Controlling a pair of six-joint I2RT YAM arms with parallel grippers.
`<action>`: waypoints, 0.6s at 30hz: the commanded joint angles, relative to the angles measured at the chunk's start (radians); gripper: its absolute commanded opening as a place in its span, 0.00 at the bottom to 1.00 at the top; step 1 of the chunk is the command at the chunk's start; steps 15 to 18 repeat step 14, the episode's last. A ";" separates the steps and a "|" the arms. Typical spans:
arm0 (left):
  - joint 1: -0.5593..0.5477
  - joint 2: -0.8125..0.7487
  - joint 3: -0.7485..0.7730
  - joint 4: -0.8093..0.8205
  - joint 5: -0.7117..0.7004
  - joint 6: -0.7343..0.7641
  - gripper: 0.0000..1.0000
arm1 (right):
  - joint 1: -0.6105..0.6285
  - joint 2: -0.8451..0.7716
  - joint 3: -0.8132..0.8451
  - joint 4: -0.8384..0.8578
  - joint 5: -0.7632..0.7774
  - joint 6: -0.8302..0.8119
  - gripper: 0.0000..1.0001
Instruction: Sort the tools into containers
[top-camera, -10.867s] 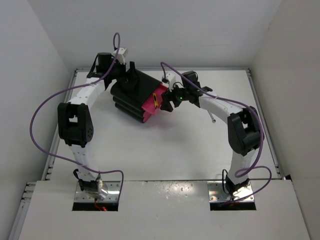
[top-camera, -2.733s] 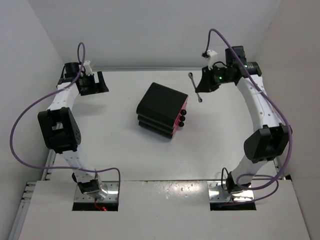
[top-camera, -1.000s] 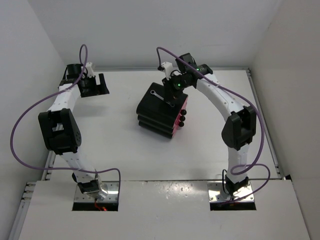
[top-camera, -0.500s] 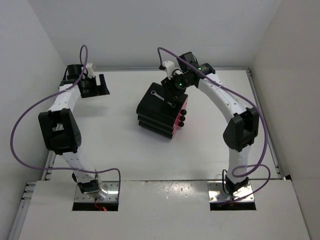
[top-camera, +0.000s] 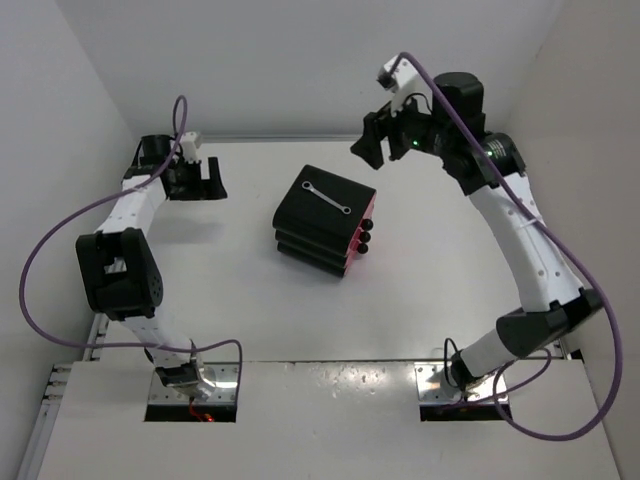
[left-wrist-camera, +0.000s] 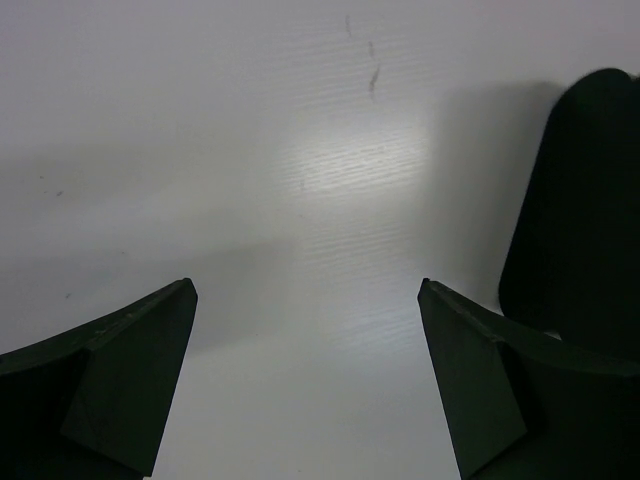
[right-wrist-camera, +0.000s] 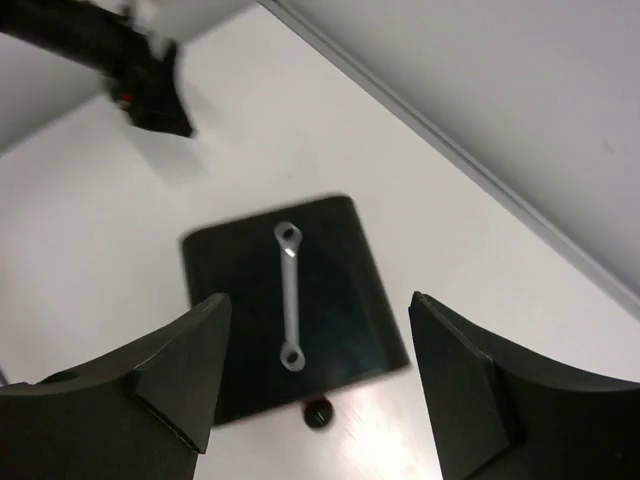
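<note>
Both released, I see: left gripper (top-camera: 212, 180) empty at upper left, right gripper (top-camera: 368, 152) empty at upper right; wrench (top-camera: 328, 199) lies atop the central cabinet (top-camera: 318, 228).

You have a white table (top-camera: 250, 310), shut in by white walls (top-camera: 300, 60) at nine, twelve and three o'clock. A metal rail (top-camera: 280, 138) edges it at twelve.

Thin silver wrench (top-camera: 327, 199) lies flat and diagonal on top of the black cabinet (top-camera: 300, 222), which stands turned at an angle. Three magenta-pink drawers (top-camera: 369, 218) all shut, round black knobs (top-camera: 364, 237) facing right.
</note>
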 joint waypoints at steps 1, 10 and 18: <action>-0.028 -0.120 -0.052 -0.008 0.050 0.067 1.00 | -0.109 0.017 -0.175 -0.059 0.119 -0.005 0.73; 0.013 -0.275 -0.215 0.013 0.062 0.078 1.00 | -0.439 -0.132 -0.623 0.059 0.070 0.004 0.76; 0.033 -0.298 -0.238 0.022 0.072 0.078 1.00 | -0.462 -0.155 -0.703 0.089 0.061 0.015 0.76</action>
